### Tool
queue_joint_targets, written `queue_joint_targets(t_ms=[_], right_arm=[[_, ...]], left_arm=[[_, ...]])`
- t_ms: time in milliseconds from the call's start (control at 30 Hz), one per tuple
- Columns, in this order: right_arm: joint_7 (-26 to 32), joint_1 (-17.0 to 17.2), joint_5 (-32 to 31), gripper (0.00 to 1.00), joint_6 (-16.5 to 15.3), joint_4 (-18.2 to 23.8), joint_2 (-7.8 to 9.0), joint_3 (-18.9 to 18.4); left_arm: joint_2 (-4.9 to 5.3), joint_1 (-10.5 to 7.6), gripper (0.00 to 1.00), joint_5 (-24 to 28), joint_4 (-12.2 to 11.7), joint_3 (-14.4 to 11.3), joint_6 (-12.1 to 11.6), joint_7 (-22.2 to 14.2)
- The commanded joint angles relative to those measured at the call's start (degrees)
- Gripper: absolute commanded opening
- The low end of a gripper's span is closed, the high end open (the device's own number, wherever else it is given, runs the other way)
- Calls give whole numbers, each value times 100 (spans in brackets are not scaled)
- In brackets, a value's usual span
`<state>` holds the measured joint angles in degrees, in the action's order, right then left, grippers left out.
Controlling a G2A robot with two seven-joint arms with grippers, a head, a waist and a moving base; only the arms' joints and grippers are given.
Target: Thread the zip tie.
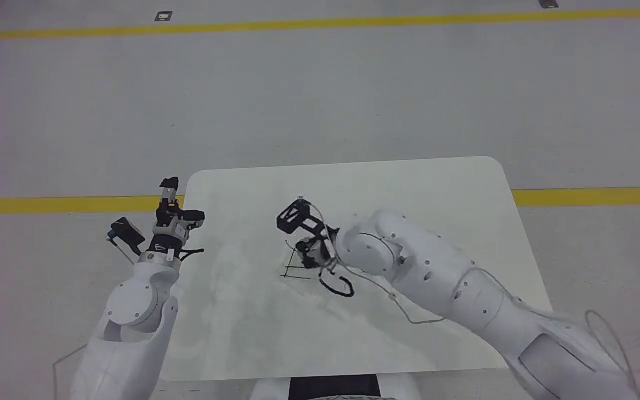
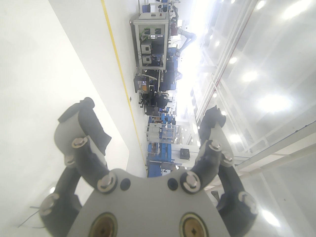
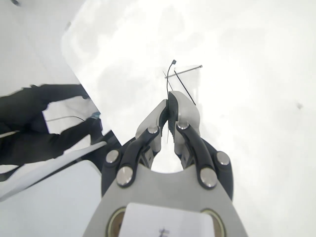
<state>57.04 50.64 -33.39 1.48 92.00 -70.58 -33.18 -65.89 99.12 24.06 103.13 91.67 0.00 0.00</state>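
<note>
Counting four ties at the middle of the table (image 1: 440,190), we found the right gripper (image 3: 169,99) clenched on one zip tie (image 3: 168,75), its length along the gripper, head pointing away from the wrist; three dark ties lay loose. The left gripper (image 2: 149,108) gaped at the table's left edge.

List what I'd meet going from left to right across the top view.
left gripper, open, just off the table → zip tie → right arm. The right gripper overlaps the zip tie, so it is left out of the order.
</note>
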Motion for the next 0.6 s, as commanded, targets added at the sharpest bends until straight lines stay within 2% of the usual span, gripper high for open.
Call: queue_joint_targets(t_ms=[0, 233, 300, 433, 567], right_arm=[[-238, 133, 310, 0, -132, -89, 24, -186], [-757, 483, 1372, 0, -685, -526, 61, -674], [-877, 556, 1788, 0, -934, -710, 62, -823], [-896, 500, 2422, 0, -1450, -1256, 46, -1028], [-723, 260, 2964, 0, -1993, -1920, -22, -1066]], left_arm=[[0, 0, 100, 0, 0, 0, 0, 0], [0, 0, 100, 0, 0, 0, 0, 0], [0, 0, 100, 0, 0, 0, 0, 0], [0, 0, 100, 0, 0, 0, 0, 0], [0, 0, 100, 0, 0, 0, 0, 0]])
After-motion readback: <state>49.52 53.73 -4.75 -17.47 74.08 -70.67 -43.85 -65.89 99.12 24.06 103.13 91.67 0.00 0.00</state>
